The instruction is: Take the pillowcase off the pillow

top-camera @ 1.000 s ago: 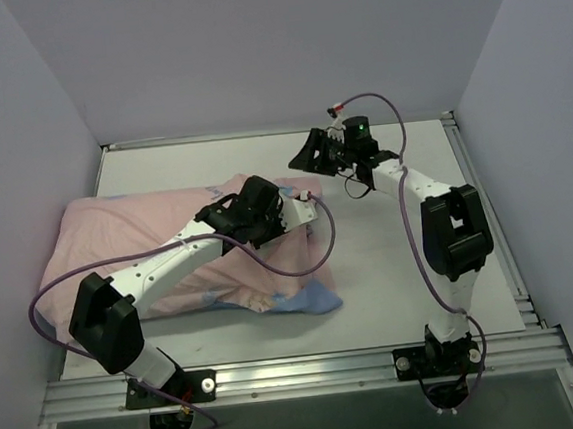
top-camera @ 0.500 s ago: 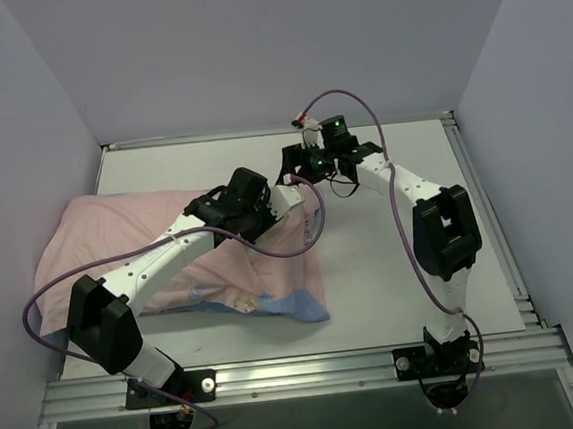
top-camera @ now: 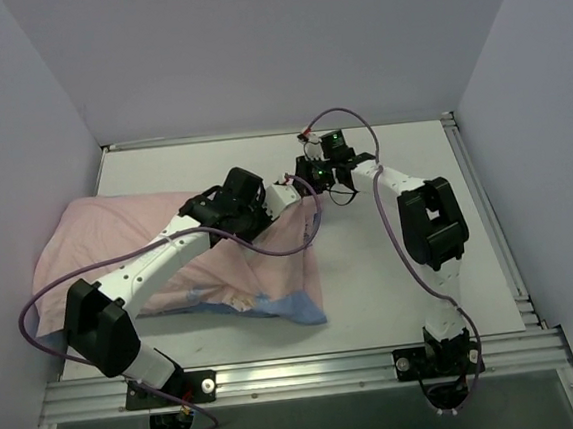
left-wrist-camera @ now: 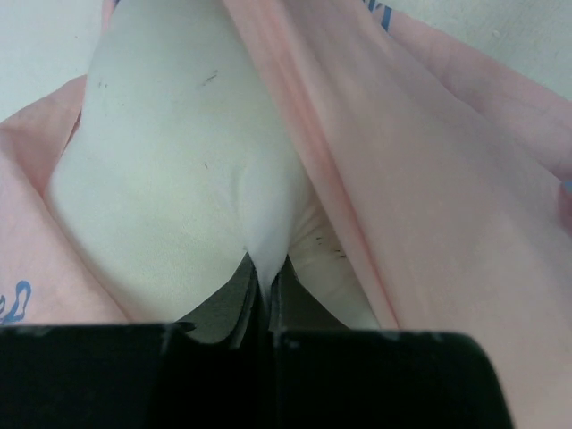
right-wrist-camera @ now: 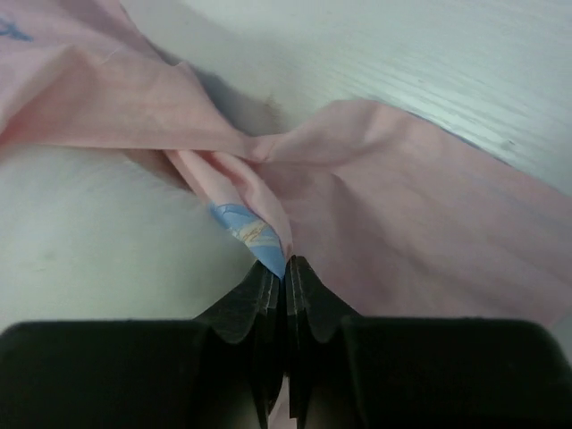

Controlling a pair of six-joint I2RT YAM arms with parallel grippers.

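Note:
The pillowcase (top-camera: 118,239) lies on the left of the table, pale pink side out, with a blue corner (top-camera: 297,310) at the front. In the left wrist view the white pillow (left-wrist-camera: 170,161) bulges out of the pink pillowcase (left-wrist-camera: 447,232), and my left gripper (left-wrist-camera: 265,273) is shut on a pinch of the pillow's fabric. From above, the left gripper (top-camera: 294,190) is at the pillowcase's right end. My right gripper (top-camera: 313,176) meets it there. In its wrist view the right gripper (right-wrist-camera: 287,264) is shut on a folded blue-and-pink edge of the pillowcase (right-wrist-camera: 420,206).
Grey walls close in the table (top-camera: 400,255) on the left, back and right. A metal rail (top-camera: 310,368) runs along the near edge by both arm bases. The purple cables (top-camera: 308,228) of the arms loop over the cloth.
My right gripper has come down to the pillowcase's open end and shut on its edge. The left arm has drawn slightly left and back, and the cloth's front corner shifted with it.

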